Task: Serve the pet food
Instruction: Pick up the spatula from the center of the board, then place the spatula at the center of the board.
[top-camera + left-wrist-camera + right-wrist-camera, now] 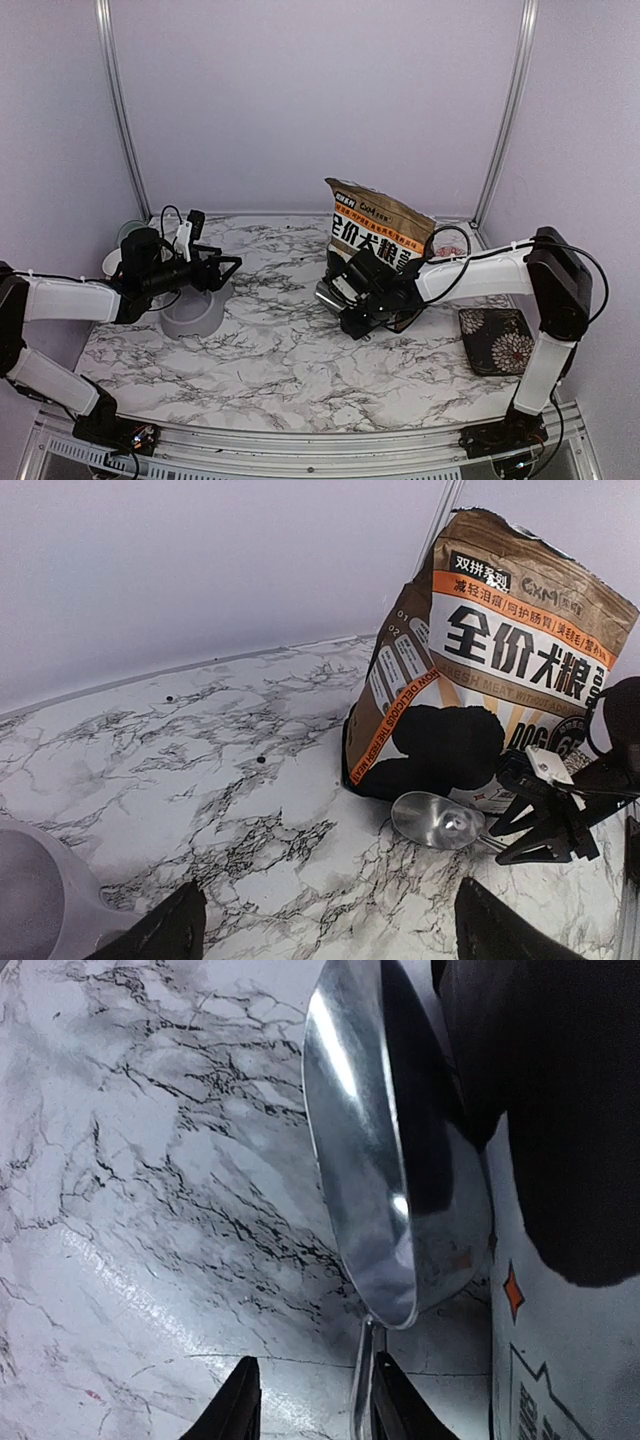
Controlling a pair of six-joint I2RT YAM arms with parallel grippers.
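No pet food shows; it is hidden inside the brown-and-white printed bag (375, 232), which stands upright at the back middle (500, 650). An empty metal scoop (400, 1160) lies on the marble at the bag's foot (440, 822). My right gripper (318, 1405) straddles the scoop's thin handle (360, 1390). The handle rests against the right finger (395, 1405), and the left finger stands apart from it. My left gripper (224, 272) hovers wide open and empty over the grey bowl (190, 315), facing the bag.
A white cup (122, 245) stands behind the left arm. A dark flower-patterned square dish (495, 340) lies at the right of the marble tabletop (290, 370). Purple walls and metal posts close off the back and sides.
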